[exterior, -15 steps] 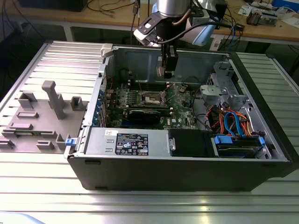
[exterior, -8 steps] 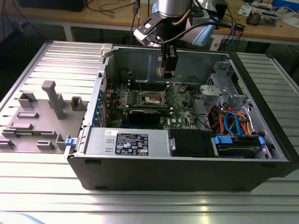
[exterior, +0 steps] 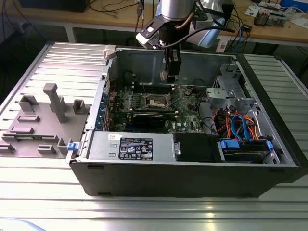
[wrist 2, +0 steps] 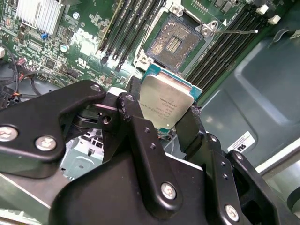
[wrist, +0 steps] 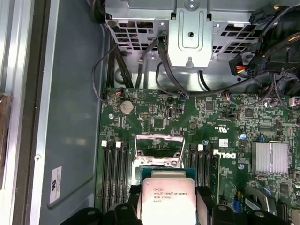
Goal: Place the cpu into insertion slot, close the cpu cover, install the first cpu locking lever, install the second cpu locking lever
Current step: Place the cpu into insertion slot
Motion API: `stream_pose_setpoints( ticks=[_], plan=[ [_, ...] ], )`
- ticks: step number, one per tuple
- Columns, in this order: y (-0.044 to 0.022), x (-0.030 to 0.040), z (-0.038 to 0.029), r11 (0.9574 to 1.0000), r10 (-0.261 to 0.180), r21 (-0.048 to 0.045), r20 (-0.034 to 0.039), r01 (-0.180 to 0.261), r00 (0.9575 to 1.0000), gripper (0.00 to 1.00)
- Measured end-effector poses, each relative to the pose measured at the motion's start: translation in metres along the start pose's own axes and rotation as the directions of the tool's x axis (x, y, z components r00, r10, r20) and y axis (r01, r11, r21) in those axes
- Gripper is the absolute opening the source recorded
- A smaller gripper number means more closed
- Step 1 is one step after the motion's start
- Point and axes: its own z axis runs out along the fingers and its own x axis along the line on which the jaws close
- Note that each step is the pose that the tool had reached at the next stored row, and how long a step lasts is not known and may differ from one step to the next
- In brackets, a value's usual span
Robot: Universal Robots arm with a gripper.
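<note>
My gripper (exterior: 170, 77) hangs inside the open computer case, above the green motherboard and a little behind the insertion slot (exterior: 156, 101). In both wrist views it is shut on the cpu (wrist 2: 166, 104), whose silver top faces the cameras, with a black finger (wrist 2: 129, 110) on each side. The dark square insertion slot (wrist 2: 174, 40) lies bare on the board beyond the chip. The cpu cover (wrist: 158, 149), a silvery frame, stands swung open at the socket just past the held cpu (wrist: 168, 199). A thin locking lever (wrist 2: 234, 32) sticks out beside the socket.
Long black memory slots (wrist 2: 129, 28) flank the socket. A finned heatsink (wrist: 269, 157) and a black card (exterior: 151, 118) sit on the board. A metal drive cage (exterior: 231, 91), coloured cables (exterior: 240, 127) and the power supply (exterior: 139, 147) crowd the case. A grey fixture (exterior: 48, 110) stands outside it.
</note>
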Motion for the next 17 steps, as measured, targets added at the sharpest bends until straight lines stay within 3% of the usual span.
stream_pose_setpoints(
  ticks=[3,13,17],
  plan=[
    [-0.0004,0.0004,0.0042,0.9998,0.019,-0.0009,0.0040,-0.019,0.9998,0.54],
    [-0.0046,0.0005,0.0087,0.9997,0.019,-0.0140,0.0043,-0.019,0.9998,0.54],
    [-0.0107,0.0008,0.0153,0.9996,0.019,-0.0210,0.0044,-0.019,0.9998,0.54]
  ],
)
